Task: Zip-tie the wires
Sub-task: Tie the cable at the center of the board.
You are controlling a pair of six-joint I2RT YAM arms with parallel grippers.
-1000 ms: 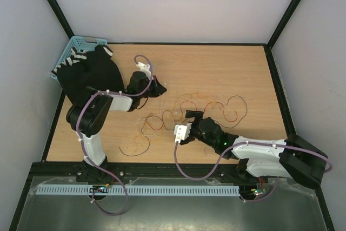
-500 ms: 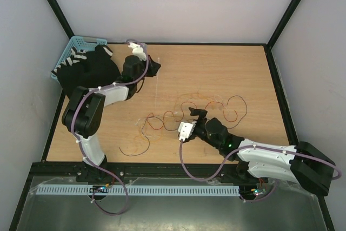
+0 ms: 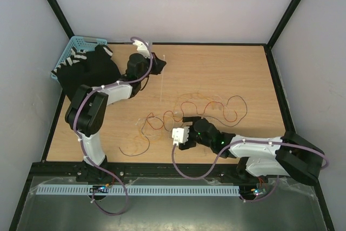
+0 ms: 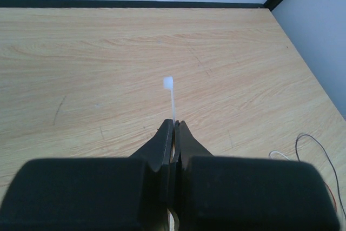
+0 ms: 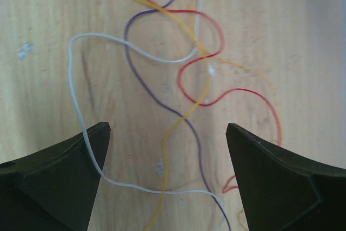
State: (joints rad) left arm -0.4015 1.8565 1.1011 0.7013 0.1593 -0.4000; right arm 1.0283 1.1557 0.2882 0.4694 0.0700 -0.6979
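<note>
The left fingers [image 4: 165,139] are pinched shut on a thin white zip tie [image 4: 168,83], its tail sticking out past them, while the right fingers [image 5: 89,152] stand wide apart over the wires [image 5: 201,52], whose strands between them run off-frame across the bench [image 4: 81,52].

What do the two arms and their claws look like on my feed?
Both match: the left arm and right arm have white links, bulky black joints and a lilac cable looped alongside. A small white block sits at each wrist. The left claw and right claw have matte black, wedge-shaped fingers.
</note>
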